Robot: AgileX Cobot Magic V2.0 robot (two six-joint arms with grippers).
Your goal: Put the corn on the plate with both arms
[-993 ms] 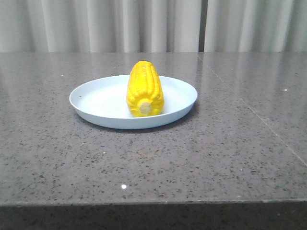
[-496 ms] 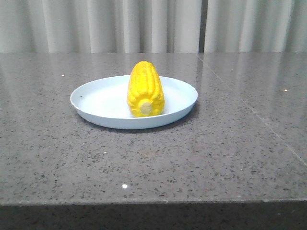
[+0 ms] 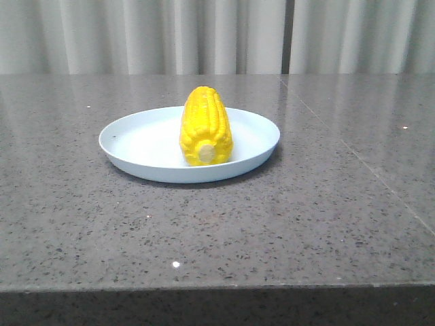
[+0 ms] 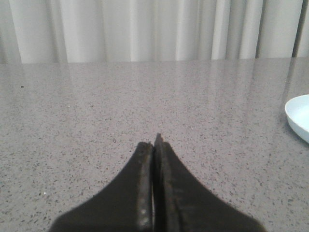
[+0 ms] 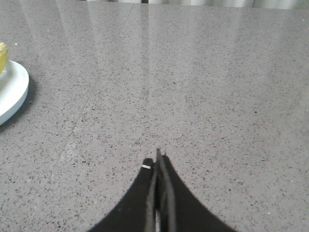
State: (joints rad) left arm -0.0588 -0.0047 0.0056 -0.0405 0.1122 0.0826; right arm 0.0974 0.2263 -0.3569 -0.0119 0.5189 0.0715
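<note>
The yellow corn (image 3: pixel 205 125) lies on the pale blue plate (image 3: pixel 136 146) in the middle of the table, its pale stub end toward the camera. Neither arm shows in the front view. In the left wrist view my left gripper (image 4: pixel 155 143) is shut with nothing in it, over bare table, and the plate's rim (image 4: pixel 299 116) sits far off at the frame's edge. In the right wrist view my right gripper (image 5: pixel 157 159) is shut and empty too, well away from the plate (image 5: pixel 12 92), where a sliver of corn (image 5: pixel 2 55) peeks in.
The table is dark speckled stone (image 3: pixel 306 217) with a front edge near the camera. A seam (image 3: pixel 353 153) runs across its right part. Pale curtains (image 3: pixel 217 34) hang behind the table.
</note>
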